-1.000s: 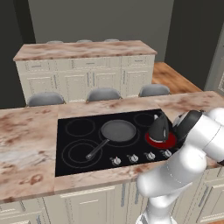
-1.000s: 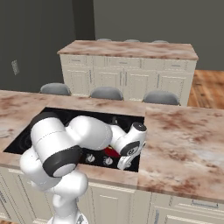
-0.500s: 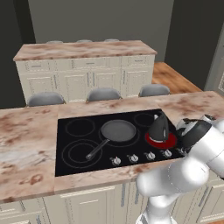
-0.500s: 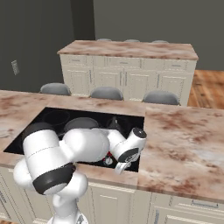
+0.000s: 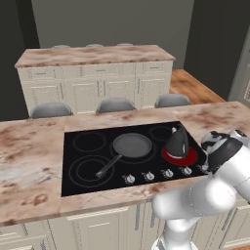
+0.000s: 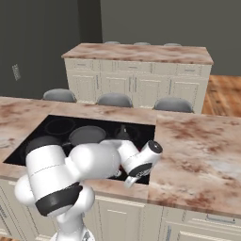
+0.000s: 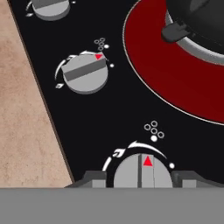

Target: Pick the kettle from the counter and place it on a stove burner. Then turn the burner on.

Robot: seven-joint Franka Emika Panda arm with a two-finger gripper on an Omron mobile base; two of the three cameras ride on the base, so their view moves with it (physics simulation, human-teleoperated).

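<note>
Hand view shows the gripper (image 7: 141,178) with its fingers apart around a grey knob (image 7: 142,171), not squeezing it. Knobs carry small marks, no words. The kettle (image 5: 177,142) sits on the red burner (image 5: 179,156), far right.

— Any open room on the cooktop (image 5: 88,168)?

— The back ringed zone at the left of the left base view is bare. The frying pan (image 5: 131,146) fills the middle, its handle slanting toward lower left.

— And right of it?

— The kettle (image 5: 177,142) stands on the glowing burner (image 5: 181,157). The knobs (image 5: 157,174) line the front edge; the table (image 5: 29,161) beside is open.
</note>
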